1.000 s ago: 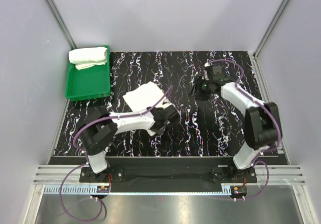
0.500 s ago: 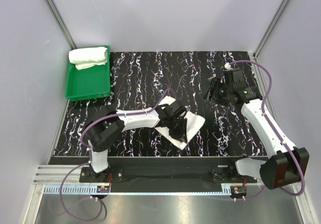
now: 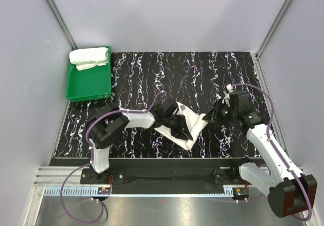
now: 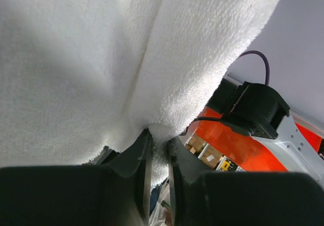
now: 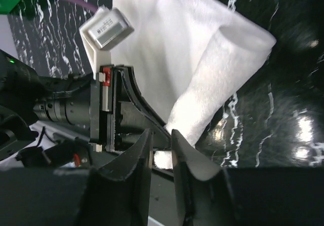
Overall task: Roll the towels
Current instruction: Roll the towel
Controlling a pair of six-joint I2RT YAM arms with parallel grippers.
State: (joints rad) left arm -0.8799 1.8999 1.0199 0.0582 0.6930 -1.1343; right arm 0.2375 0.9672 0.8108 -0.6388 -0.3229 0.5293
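Note:
One white towel (image 3: 192, 118) lies partly folded over, its edge held by my left gripper (image 3: 181, 127), near the table's front middle. In the left wrist view the left gripper (image 4: 158, 135) is shut on a fold of this towel (image 4: 76, 59). My right gripper (image 3: 213, 114) is at the towel's right corner. In the right wrist view the right gripper (image 5: 161, 132) has its jaws nearly together, tips at the towel's (image 5: 167, 43) lower edge beside the left gripper's fingers. A bit of white shows through the gap; I cannot tell whether it is gripped. The second towel (image 3: 89, 58) lies rolled in the green tray (image 3: 89, 84).
The green tray stands at the table's far left corner. The black marbled table (image 3: 152, 69) is walled in by grey panels at the left, back and right. The left arm's purple cable (image 3: 158, 98) loops over the table near the towel.
My left gripper has carried the towel from left of centre toward the right and front. My right arm has come forward from right of centre to the towel's right corner.

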